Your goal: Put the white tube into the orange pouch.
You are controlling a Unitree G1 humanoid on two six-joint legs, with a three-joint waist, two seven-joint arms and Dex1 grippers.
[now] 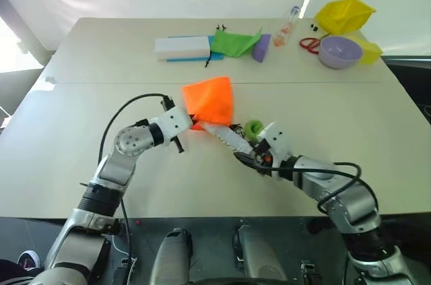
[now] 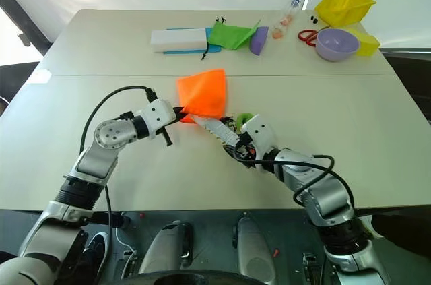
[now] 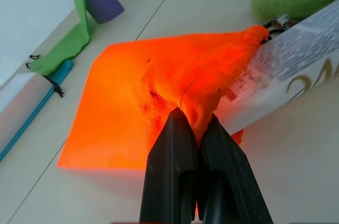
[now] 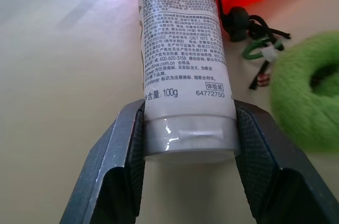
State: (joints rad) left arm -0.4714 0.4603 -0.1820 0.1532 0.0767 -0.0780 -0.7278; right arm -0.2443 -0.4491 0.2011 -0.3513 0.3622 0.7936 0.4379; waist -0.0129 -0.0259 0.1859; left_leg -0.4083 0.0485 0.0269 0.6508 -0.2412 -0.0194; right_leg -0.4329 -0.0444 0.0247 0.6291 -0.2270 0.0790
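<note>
We are in the insertion step: our right claw (image 4: 185, 144) grasps the tube (image 4: 180, 65) at its cap end, one finger on each side, and the far end of the tube already meets the mouth of the pouch (image 1: 210, 100). Our left claw (image 3: 197, 128) is clenched on a fold of the orange fabric at the mouth and lifts it a little from the table (image 1: 81, 69). From the right claw, the pouch lies straight ahead, along the tube; the left claw is just beside the tube tip. We judge that the next move needs a push of the tube along its own length, deeper into the opening, while the left claw keeps the mouth raised. The cord (image 4: 265, 28) lies near the tube and could catch.
</note>
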